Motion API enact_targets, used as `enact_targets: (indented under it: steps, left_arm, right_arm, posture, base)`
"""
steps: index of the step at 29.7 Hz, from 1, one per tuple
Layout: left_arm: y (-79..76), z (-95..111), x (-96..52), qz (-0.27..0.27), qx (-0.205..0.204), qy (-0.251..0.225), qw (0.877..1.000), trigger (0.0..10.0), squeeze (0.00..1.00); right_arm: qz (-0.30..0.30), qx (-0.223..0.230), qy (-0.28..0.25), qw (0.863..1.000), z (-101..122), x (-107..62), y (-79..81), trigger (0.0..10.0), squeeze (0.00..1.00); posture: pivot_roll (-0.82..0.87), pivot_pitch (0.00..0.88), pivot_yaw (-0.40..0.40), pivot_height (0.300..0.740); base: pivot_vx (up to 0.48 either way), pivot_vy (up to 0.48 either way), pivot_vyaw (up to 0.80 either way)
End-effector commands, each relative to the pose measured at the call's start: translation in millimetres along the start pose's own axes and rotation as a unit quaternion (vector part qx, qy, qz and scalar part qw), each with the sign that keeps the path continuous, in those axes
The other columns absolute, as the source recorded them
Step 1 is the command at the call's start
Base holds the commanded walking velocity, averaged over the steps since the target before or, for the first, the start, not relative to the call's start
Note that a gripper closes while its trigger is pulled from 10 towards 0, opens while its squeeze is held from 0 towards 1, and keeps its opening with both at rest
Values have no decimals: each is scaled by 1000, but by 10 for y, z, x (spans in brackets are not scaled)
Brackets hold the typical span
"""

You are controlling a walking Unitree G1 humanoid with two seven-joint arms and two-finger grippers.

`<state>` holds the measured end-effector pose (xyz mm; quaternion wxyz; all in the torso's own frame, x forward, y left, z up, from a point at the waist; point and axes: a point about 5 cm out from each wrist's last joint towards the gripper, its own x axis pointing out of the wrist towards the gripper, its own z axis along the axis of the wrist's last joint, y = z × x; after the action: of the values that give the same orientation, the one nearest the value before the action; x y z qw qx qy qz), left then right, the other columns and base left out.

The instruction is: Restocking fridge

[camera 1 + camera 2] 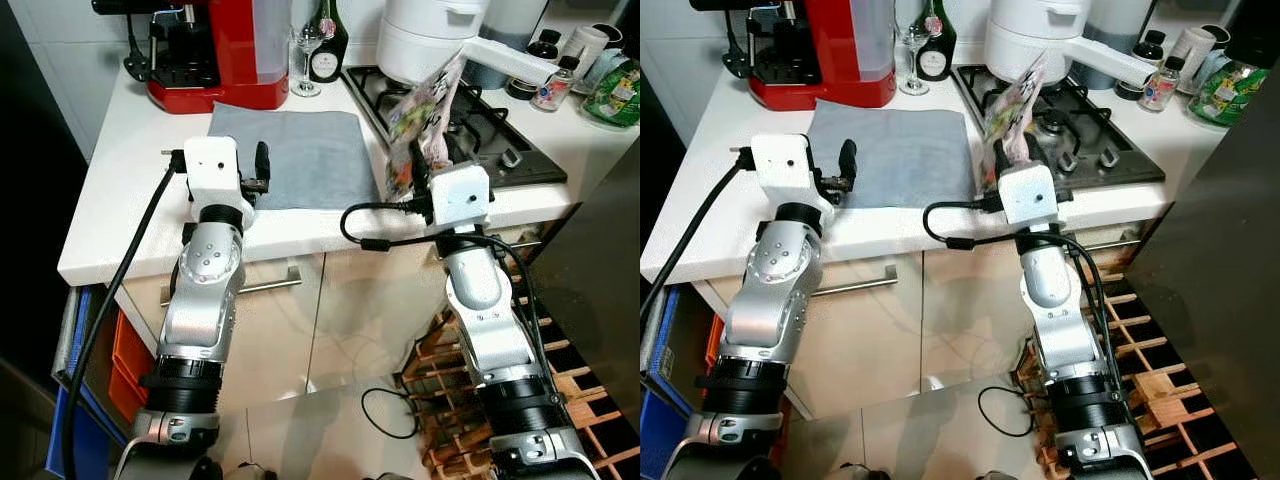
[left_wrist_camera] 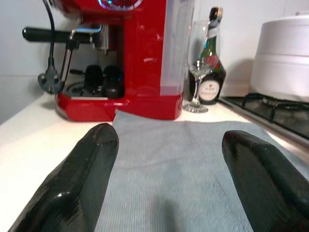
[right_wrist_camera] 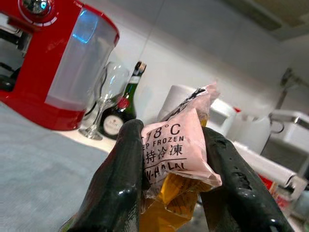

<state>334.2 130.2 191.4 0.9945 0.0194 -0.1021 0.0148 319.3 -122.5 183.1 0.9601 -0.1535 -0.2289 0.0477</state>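
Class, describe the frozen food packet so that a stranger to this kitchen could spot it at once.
Start at the white counter, between the grey cloth and the gas hob. There the right gripper holds a crinkly packet upright. Unlike anything nearby, it is soft plastic, pink-labelled "frozen".

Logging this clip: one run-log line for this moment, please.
right gripper: shut on frozen food packet, raised by hob | left gripper: open, over grey cloth | fridge: unseen

head eyes look down on the counter (image 1: pixel 120 160) (both arms shared); wrist cameras sit low, facing the coffee machine (image 2: pixel 140 58).
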Motion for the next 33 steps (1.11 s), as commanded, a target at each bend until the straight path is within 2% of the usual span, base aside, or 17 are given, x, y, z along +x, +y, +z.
enact_targets:
  steps: [1,10,33]
  left_arm:
    - [-24,-10,-19,3,2,0,1000,10000,0]
    - [-50,-7,-11,4,-4,0,1000,10000,0]
    - [-85,13,34,-11,-1,-4,1000,10000,0]
  right_arm:
    - [-1,8,-4,1000,24,25,-9,0,263]
    - [20,24,5,1000,0,18,68,0,259]
    - [14,28,5,999,-3,26,51,0,267]
  posture:
    - [-108,0,-42,740]
    - [-105,0,-40,740]
    - [-120,0,-13,740]
  base:
    - [0,0,0]
    - [0,0,0]
    - [-344,0,0]
